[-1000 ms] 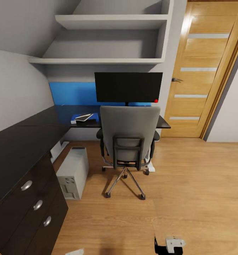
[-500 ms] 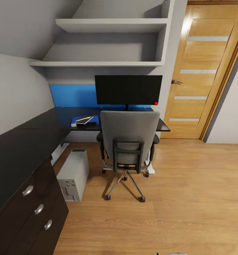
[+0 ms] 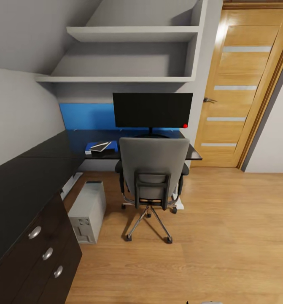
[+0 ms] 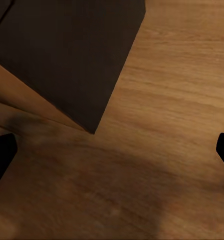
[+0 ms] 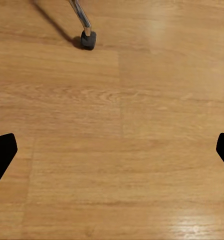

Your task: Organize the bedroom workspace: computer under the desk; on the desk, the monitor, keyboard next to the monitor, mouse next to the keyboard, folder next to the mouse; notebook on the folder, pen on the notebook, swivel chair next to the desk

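Looking across the bedroom from the head view, the swivel chair (image 3: 153,169) is seen at centre frame, its grey back turned to the camera and tucked close against the surface (image 3: 74,141), which fits the final item of the task. The monitor (image 3: 152,110) is stood upright on that black top just above the chair, red dot at its lower right corner, so it is judged to be already where it belongs. Left of the chair back, the blue folder (image 3: 110,146) is laid flat on the surface with the pale notebook (image 3: 100,145) stacked on it; whether a pen is on top is too small to tell. Keyboard and mouse are likely hidden behind the chair back and cannot be confirmed. At lower left of centre, the grey computer (image 3: 88,210) is set on the wood floor (image 3: 225,236) beside the black drawer unit (image 3: 36,253), partly under the overhanging top.

In the left wrist view, the left gripper (image 4: 112,155) is held over bare floor near a dark cabinet corner, its jaws spread wide and carrying nothing. In the right wrist view, the right gripper (image 5: 112,155) is likewise parted and empty, pointed at floorboards with one chair caster (image 5: 87,40) near the frame's upper edge. Both arms are judged to be parked, since little seems left to do.
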